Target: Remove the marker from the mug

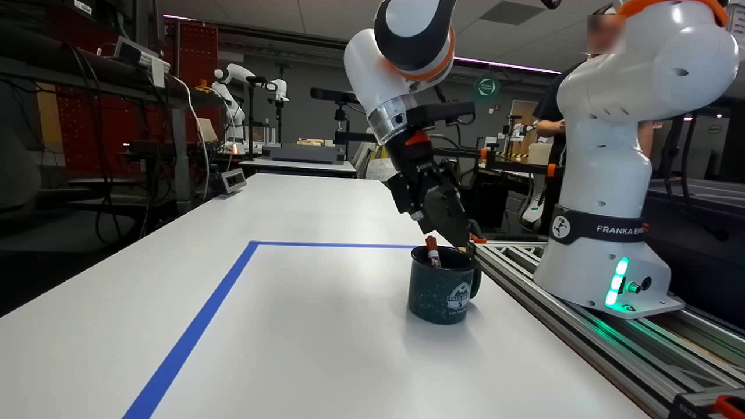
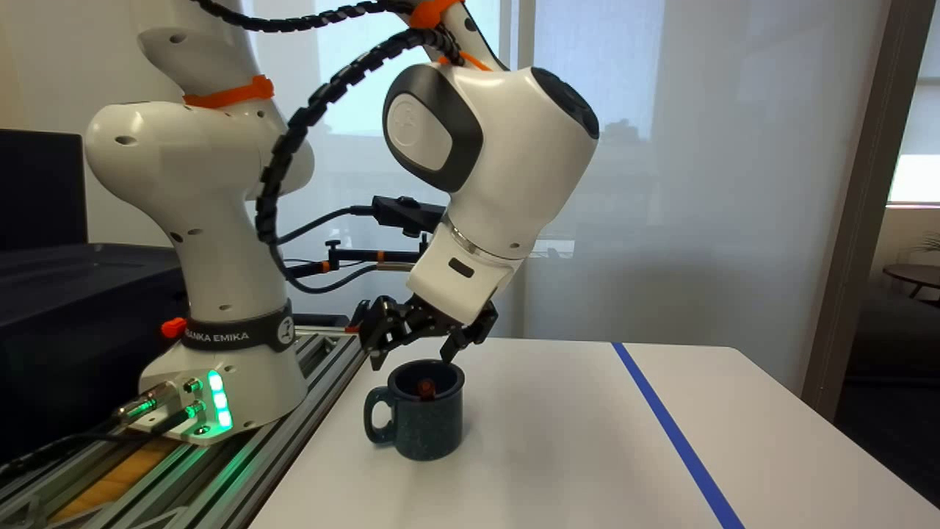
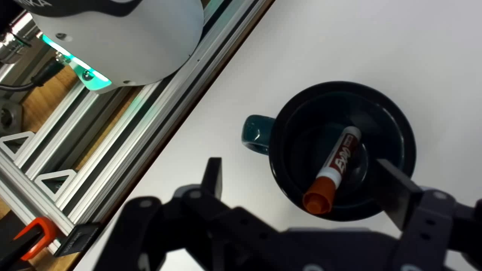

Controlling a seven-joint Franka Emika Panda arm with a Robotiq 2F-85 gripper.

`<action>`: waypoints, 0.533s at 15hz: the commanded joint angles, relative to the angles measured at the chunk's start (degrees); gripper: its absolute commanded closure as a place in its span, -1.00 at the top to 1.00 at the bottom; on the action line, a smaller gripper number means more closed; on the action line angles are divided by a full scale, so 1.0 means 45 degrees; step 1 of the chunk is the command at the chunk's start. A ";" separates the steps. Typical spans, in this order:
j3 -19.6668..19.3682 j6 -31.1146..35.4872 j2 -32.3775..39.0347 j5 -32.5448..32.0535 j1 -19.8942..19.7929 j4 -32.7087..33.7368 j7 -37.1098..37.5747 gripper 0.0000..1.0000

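Note:
The dark teal mug [image 1: 436, 294] stands upright on the white table in both exterior views [image 2: 432, 428], with its handle towards the robot base. The marker [image 3: 340, 156] leans inside the mug, its orange-brown cap up at the rim and its pale end down inside; the cap also shows in both exterior views [image 1: 432, 250] [image 2: 426, 389]. My gripper [image 3: 299, 161] is open and empty, tilted just above the mug [image 3: 276, 113]. In the wrist view one finger is left of the mug below the handle, the other overlaps the mug's right side. The marker lies between them, apart from both.
The robot base [image 1: 605, 256] and metal rails [image 3: 165, 124] run along the table edge on the handle side, close to the mug. Blue tape [image 1: 204, 314] marks lines on the white table [image 1: 314, 203]. A person [image 1: 550, 110] stands behind the robot.

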 commanded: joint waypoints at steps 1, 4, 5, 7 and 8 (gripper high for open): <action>-0.0188 0.0689 0.0375 0.0110 -0.0010 0.0019 -0.0190 1.00; -0.0266 0.0993 0.0566 0.0132 0.0021 0.0020 -0.0215 0.88; -0.0282 0.1074 0.0624 0.0127 0.0029 0.0022 -0.0228 0.90; -0.0310 0.1187 0.0714 0.0167 0.0045 0.0023 -0.0295 0.85; -0.0318 0.1222 0.0743 0.0178 0.0051 0.0024 -0.0325 0.79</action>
